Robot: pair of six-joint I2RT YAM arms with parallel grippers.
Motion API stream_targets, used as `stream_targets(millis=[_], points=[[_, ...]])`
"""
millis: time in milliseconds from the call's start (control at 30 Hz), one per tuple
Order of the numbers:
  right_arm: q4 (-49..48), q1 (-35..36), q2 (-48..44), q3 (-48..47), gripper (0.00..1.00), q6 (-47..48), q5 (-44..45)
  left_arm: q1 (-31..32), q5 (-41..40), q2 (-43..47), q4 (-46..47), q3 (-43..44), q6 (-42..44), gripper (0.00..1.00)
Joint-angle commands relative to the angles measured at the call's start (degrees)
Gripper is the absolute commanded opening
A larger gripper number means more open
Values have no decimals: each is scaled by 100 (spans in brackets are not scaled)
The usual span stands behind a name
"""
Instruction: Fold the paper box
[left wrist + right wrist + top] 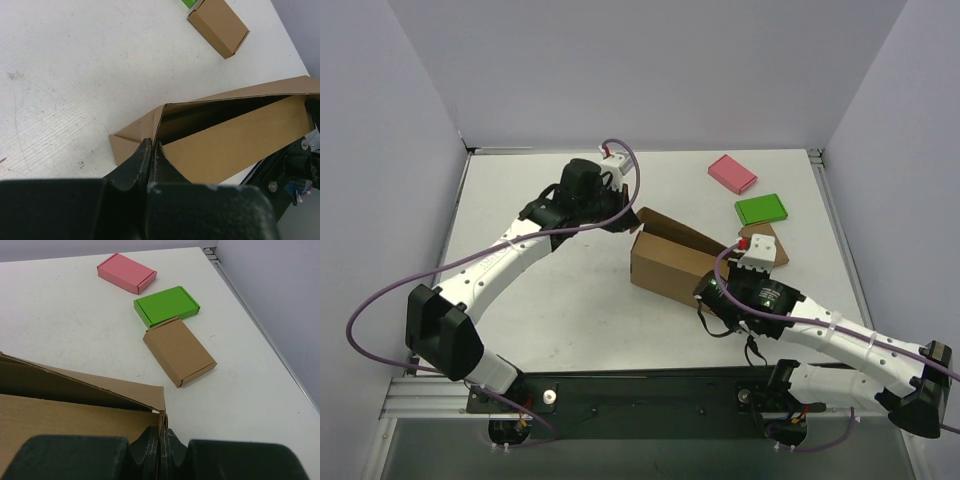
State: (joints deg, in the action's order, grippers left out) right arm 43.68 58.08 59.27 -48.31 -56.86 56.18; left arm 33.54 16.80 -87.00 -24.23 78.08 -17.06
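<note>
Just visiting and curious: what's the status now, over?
Left gripper, right gripper: shut on box edges. Box partly folded, open on top. Pink block apart, green block and brown block touching, nothing blocking.

The box is plain brown cardboard. There is a pink block, a green block and a brown block. The table is white with grey scuffs; the cables are purple.

Legible text, labels, brands, numbers, signs: none found in any view.
Items checked: paper box, pink block, green block, small brown block — all faces plain.
</note>
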Motion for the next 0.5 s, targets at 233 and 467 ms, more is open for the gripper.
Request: stream_targets(millis=[233, 467], points=[[1266, 256, 297, -45, 24, 210, -2516, 179, 192, 263, -152, -566, 615, 0], [1266, 265, 6, -766, 70, 781, -2533, 179, 166, 263, -407, -452, 1388, 0]])
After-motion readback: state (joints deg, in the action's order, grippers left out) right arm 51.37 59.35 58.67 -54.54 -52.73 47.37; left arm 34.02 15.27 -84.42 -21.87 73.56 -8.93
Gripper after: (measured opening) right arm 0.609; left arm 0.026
